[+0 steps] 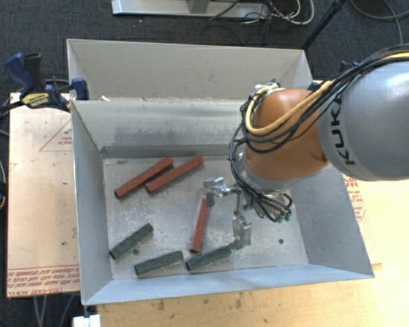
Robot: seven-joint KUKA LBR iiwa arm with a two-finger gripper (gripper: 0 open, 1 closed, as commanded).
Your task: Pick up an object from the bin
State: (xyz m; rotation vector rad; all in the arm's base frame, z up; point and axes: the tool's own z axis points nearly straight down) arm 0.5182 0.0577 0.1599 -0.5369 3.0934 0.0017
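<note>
My gripper hangs low over the bin floor, right of the middle, open with nothing between its fingers. One fingertip is just above the top end of a red-brown stick that lies nearly upright in the view. The other fingertip sits just above the right end of a dark green stick near the front wall. The red-brown stick runs along the gripper's left side, outside the gap.
Two more red-brown sticks lie slanted at the back left of the floor. Two further dark green sticks lie at the front left. The orange wrist cover and cables hide the floor at the right.
</note>
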